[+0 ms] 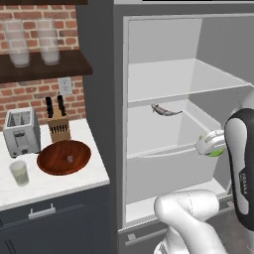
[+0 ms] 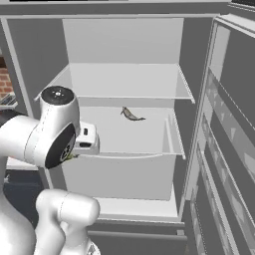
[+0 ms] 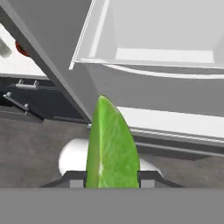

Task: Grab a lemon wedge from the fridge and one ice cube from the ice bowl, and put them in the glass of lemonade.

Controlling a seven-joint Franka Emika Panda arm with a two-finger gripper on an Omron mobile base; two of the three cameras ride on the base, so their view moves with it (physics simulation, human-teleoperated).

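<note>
My end effector (image 3: 112, 178), clenched on the lemon wedge (image 3: 112, 146), holds it before the open fridge (image 1: 163, 89); light, soft, slippery flesh, best pinched across its flat flanks.

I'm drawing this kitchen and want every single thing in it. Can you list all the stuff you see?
fridge: 1, dark grey, pale shelves, open
fish: 1, grey, middle fridge shelf
ice bowl: 1, reddish-brown, counter
ice cube: 1, pale, in bowl
glass of lemonade: 1, clear, counter front
toaster: 1, silver, counter
knife block: 1, wooden, by toaster
frosted glasses: 2, whitish, wall shelf
lemon wedge: 1, yellow-green, between the fingers
gripper: 1, dark tips, holding wedge
</note>
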